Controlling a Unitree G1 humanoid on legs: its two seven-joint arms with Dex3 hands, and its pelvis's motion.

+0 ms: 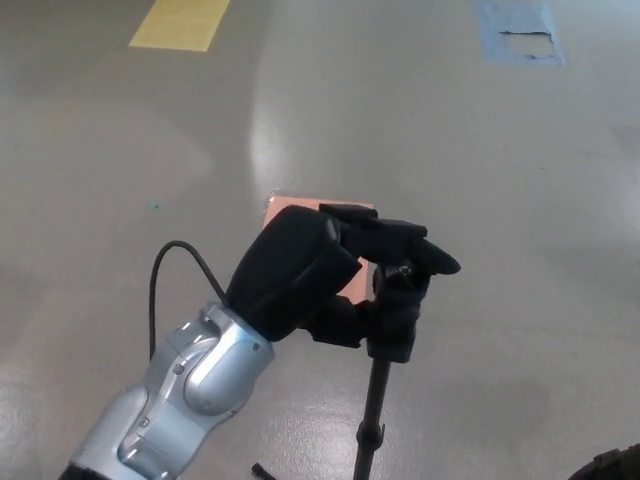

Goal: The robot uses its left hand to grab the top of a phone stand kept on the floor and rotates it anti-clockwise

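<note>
Though gripped, upright black phone stand (378, 400)

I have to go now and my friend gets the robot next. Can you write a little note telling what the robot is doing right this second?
Left hand: shut on the top of the phone stand, fingers wrapped over its head.
Right hand: only an edge in view.
The phone stand is upright on the grey floor, its pole running down out of the picture. A pink square lies on the floor behind the hand.
Done: the grab.
Left: the anti-clockwise turn; how far it has gone cannot be told from this picture.
</note>
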